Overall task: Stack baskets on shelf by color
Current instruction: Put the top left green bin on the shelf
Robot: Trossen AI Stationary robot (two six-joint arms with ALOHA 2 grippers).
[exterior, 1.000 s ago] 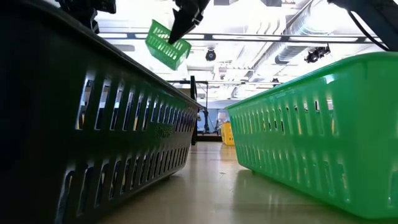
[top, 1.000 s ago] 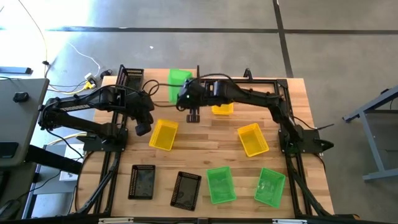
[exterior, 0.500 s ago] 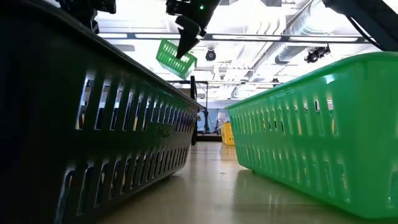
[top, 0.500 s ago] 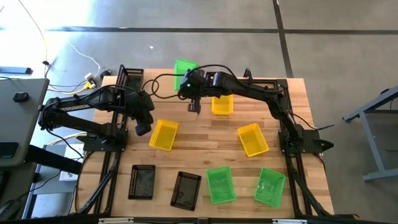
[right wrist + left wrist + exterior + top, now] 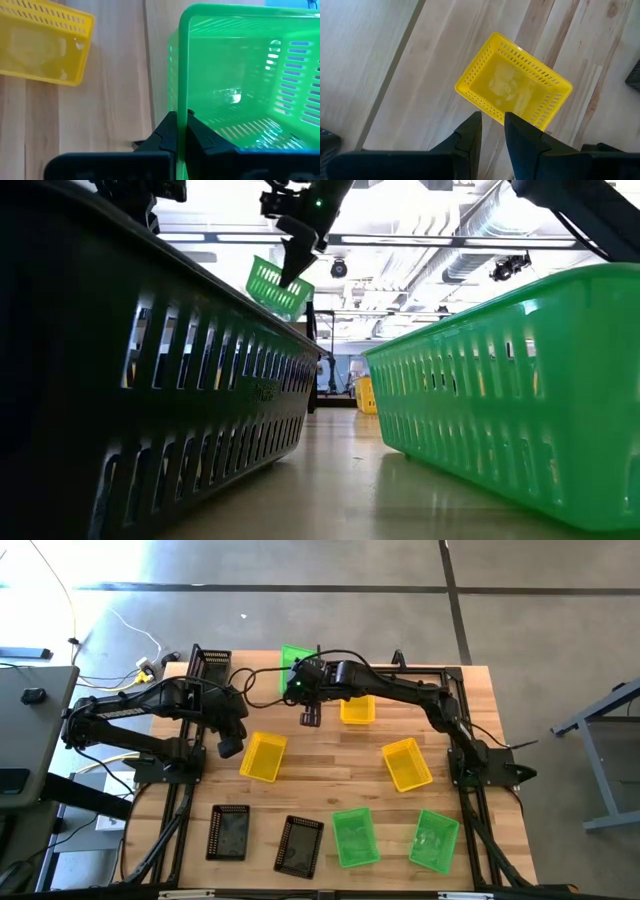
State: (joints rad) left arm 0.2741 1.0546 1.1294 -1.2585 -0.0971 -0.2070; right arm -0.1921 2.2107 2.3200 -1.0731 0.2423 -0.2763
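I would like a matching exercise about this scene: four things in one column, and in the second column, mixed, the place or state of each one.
Things:
1. right gripper
2. left gripper
3. held green basket
4. two black baskets

Places or states:
A. lying at the table's near edge, left side
B. holding nothing, above a yellow basket
C. lifted at the far side of the table
D. shut on a basket's rim

Pairs: 1-D, 2-B, 3-C, 4-A

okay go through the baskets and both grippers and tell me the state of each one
Carried green basket: lifted, tilted, rim pinched.
Right gripper: shut on it.
Left gripper: empty, above a yellow basket.
Other baskets: upright on the table.
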